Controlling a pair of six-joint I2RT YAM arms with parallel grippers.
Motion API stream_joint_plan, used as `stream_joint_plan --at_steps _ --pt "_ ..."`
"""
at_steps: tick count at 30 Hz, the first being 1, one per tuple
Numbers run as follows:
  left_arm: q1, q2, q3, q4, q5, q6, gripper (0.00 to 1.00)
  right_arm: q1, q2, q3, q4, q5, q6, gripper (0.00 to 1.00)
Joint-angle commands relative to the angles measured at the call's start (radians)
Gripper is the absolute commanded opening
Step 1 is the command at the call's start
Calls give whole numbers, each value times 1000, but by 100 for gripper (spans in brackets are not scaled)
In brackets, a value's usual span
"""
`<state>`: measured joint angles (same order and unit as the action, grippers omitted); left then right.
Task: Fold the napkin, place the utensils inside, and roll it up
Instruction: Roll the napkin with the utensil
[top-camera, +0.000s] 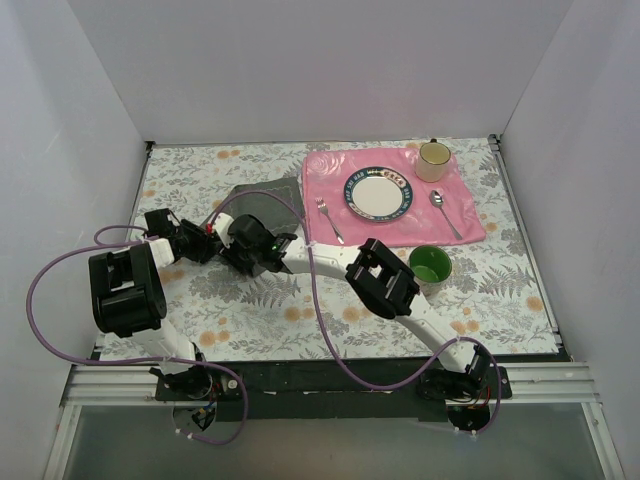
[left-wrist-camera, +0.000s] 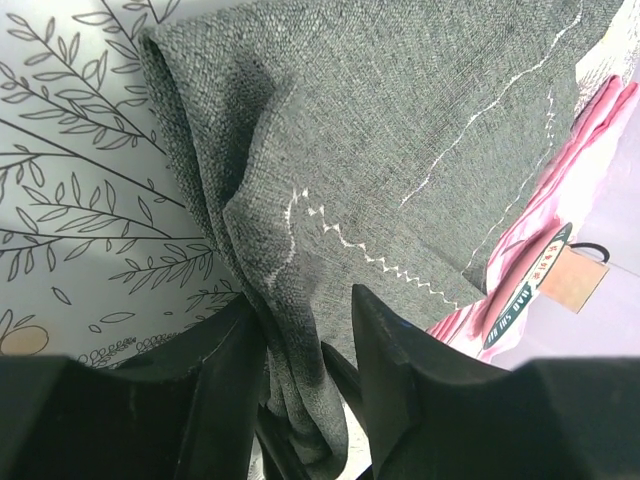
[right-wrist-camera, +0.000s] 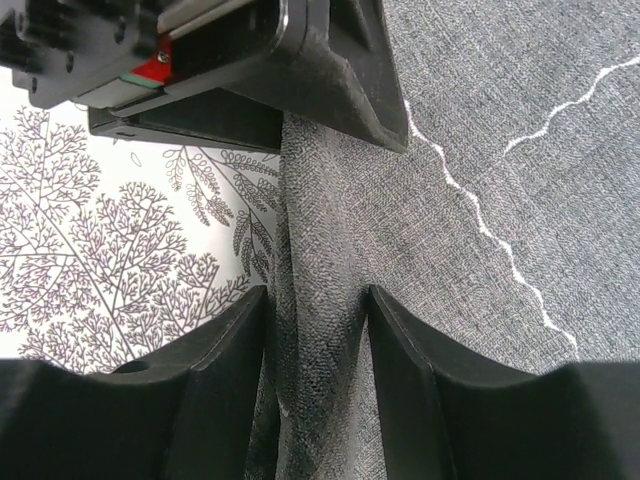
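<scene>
The dark grey napkin (top-camera: 262, 200) lies creased on the patterned table, left of the pink placemat. Both grippers meet at its near-left edge. My left gripper (top-camera: 212, 232) (left-wrist-camera: 302, 300) is open; a bunched fold of napkin (left-wrist-camera: 290, 380) hangs against its left finger, with a gap to the right finger. Facing it, my right gripper (top-camera: 232, 228) (right-wrist-camera: 317, 292) is also open, straddling a raised ridge of napkin (right-wrist-camera: 320, 250). The left gripper's finger (right-wrist-camera: 340, 80) shows just beyond. The fork (top-camera: 329, 220) and the spoon (top-camera: 444, 212) lie on the placemat.
The pink placemat (top-camera: 470, 225) carries a patterned plate (top-camera: 379, 192) and a cream mug (top-camera: 433, 160) at its far corner. A green cup (top-camera: 430, 266) stands just in front of the mat, beside the right arm's forearm. White walls enclose the table.
</scene>
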<state>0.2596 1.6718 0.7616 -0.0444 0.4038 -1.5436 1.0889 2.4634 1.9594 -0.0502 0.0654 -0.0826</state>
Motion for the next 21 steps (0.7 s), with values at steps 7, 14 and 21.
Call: stream_joint_plan --at_steps 7,14,21 --pt "-3 -44 -2 -196 -131 54 52 16 22 -19 -65 79 37 23" --pt "-5 -185 -24 -258 -239 20 56 -20 2 -7 -68 -91 170 9" --pt "-5 -307 -90 -273 -309 -36 59 -102 -17 -59 -17 -288 343 1"
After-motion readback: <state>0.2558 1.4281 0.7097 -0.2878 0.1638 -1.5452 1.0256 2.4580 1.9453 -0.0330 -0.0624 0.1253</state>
